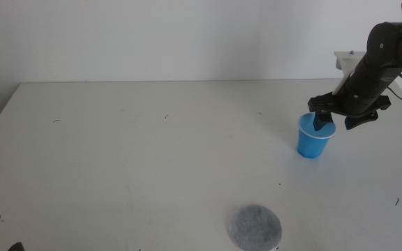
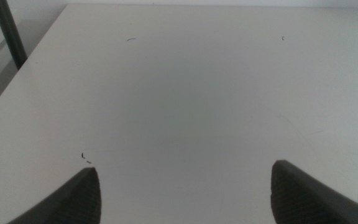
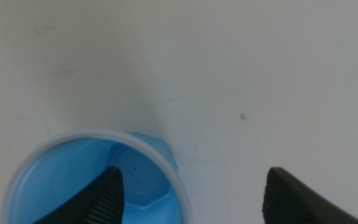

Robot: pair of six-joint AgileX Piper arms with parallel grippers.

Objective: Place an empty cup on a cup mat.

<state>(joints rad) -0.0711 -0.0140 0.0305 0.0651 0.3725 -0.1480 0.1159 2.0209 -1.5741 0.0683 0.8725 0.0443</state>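
You are straddling the rim of the cup [image 1: 313, 139], standing upright far right on the table [image 1: 152, 153], with the right gripper [image 1: 335, 122] spread, one jaw inside, so closing off-centre risks tipping it, well apart from the cup mat [image 1: 255, 227]; the left gripper [image 2: 185, 190] is waiting, spread.

Lab: bare white table [image 1: 152, 153], blank wall [image 1: 187, 35]

One cup [image 1: 315, 137], one cup mat [image 1: 255, 227], two grippers [image 1: 330, 120] [image 2: 185, 190].
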